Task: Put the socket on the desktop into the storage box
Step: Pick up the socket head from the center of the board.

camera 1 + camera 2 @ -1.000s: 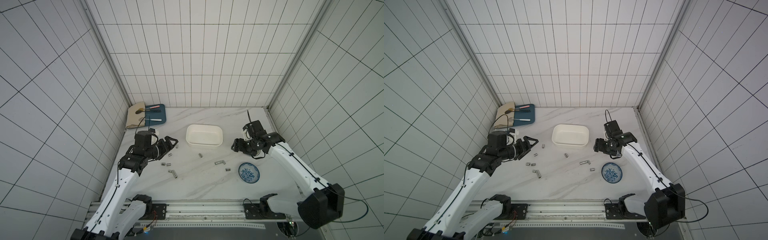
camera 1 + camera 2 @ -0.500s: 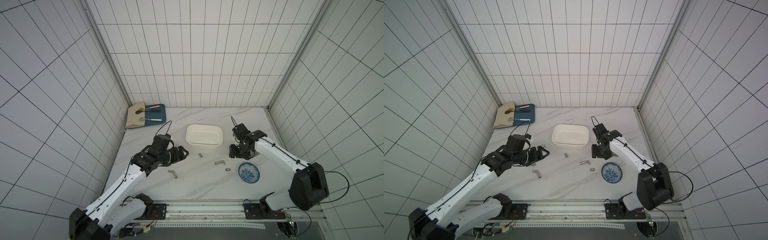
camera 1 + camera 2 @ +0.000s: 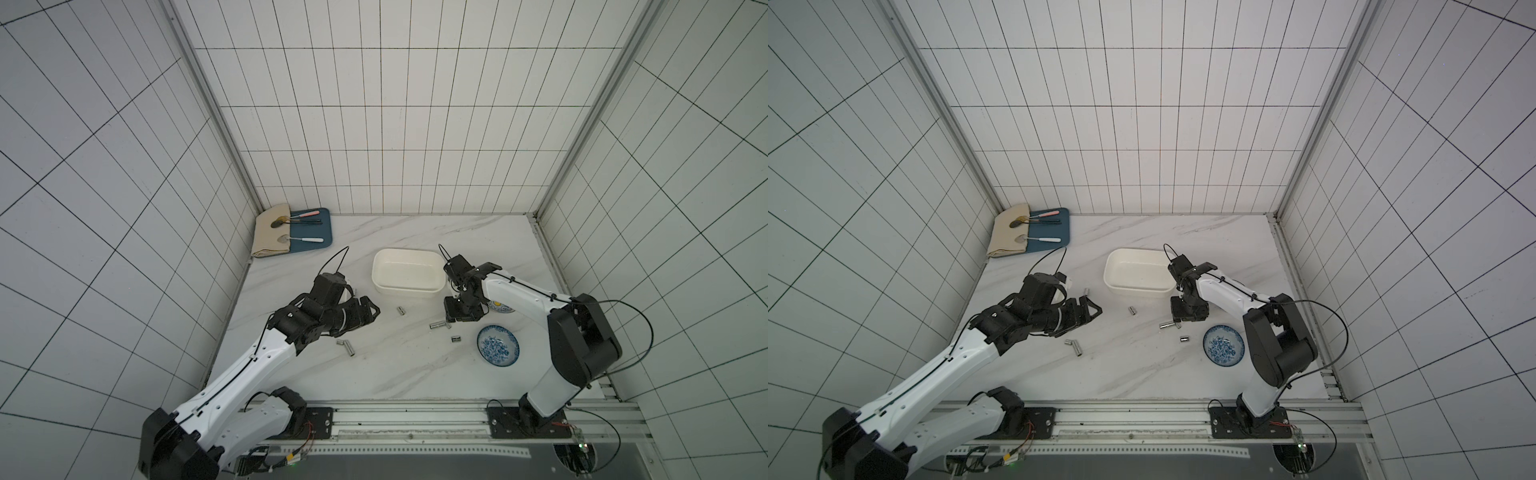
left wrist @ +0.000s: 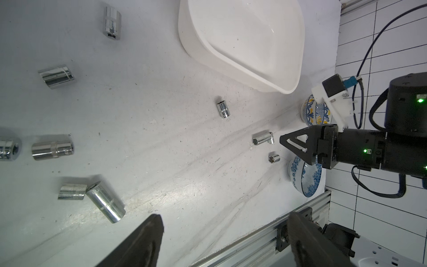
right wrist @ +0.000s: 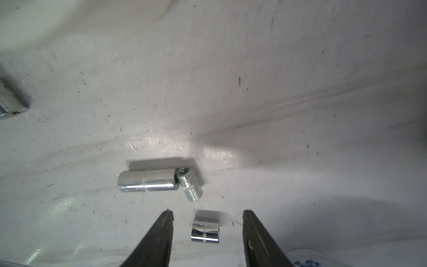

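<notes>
Right gripper (image 5: 208, 211) is hovering, jaws apart, straddling a short chrome cylindrical socket (image 5: 205, 231) that is lying on the white marble-look desktop (image 3: 415, 365), near the white rounded plastic storage box (image 3: 405, 289). Left gripper (image 4: 225, 216) is hovering wide open, empty.

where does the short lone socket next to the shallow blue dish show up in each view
In a top view: short socket just left of the blue dish.
In a top view: same spot, left of the dish.
Left wrist: the socket beside the dish's rim.
Right wrist: the socket shows between the fingers of the right gripper.
Shared landmark: the blue dish, a sliver in the right wrist view.
</notes>
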Robot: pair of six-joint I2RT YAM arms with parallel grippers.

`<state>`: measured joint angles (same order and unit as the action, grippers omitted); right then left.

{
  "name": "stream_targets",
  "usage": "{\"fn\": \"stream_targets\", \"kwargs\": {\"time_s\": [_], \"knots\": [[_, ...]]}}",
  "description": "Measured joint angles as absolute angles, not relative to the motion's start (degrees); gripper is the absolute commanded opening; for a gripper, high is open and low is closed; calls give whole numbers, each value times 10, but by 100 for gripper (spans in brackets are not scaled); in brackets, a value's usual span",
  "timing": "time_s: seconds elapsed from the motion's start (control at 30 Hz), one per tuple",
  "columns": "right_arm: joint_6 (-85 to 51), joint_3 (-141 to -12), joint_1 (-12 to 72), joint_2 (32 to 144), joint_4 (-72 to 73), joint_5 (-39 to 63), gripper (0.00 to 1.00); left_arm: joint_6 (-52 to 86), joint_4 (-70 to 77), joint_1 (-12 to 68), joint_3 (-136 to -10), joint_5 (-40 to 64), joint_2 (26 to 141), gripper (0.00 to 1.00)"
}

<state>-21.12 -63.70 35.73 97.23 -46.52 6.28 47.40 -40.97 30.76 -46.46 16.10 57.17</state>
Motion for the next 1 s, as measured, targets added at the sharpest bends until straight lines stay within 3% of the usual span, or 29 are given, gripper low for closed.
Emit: {"fn": "stream_targets", "kwargs": {"time_s": [0.53,0.93,1.0], "knots": [[-208,-637,373,1017,-448,61,45,489,-409,308,-460,156,566,88],[-206,-637,376,1026,-444,49,34,494,-409,308,-459,154,563,88],[-206,-637,376,1026,-444,48,27,495,-409,308,-459,154,562,88]]}}
